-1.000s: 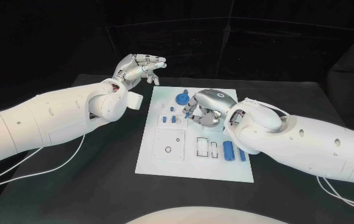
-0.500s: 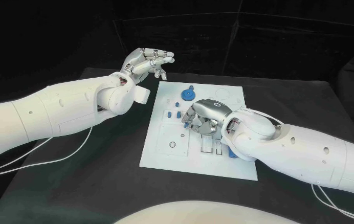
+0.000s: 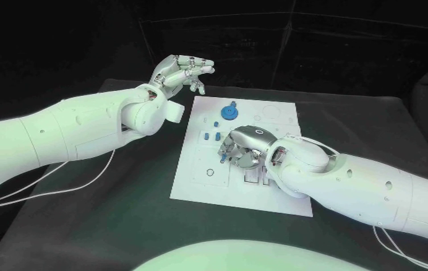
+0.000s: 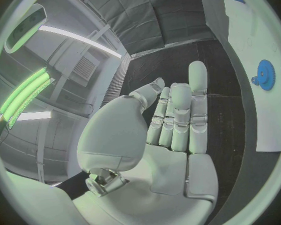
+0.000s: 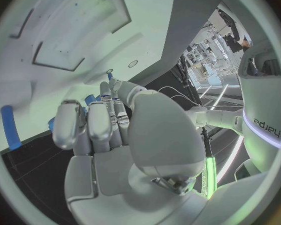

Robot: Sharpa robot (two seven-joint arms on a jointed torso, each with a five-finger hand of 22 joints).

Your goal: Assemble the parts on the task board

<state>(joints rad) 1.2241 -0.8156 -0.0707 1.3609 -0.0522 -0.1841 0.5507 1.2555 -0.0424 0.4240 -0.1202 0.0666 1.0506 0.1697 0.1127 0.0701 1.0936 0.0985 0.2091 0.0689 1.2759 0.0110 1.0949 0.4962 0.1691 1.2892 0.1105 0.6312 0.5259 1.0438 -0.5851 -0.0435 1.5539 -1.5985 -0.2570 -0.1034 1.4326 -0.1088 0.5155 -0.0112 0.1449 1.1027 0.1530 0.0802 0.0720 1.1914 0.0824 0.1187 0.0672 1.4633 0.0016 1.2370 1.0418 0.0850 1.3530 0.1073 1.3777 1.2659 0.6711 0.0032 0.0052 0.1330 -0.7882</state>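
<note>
Placing a part into the plate's small hole

The right hand [image 3: 245, 147] curls low over small blue parts [image 3: 208, 136] on the task board [image 3: 201, 187]; its fingers hold one. The left hand [image 3: 183, 73] waits, empty, above the desk [image 3: 116, 221]. Next it likely needs to push the part into the hole.

One piece of lettering shows: in the right wrist view, dark letters run along the robot's own white body, partly cut off and curved, reading roughly "sharpa". The task board [image 3: 268, 113] carries outlines but no legible writing. The parts on it bear no readable marks.
</note>
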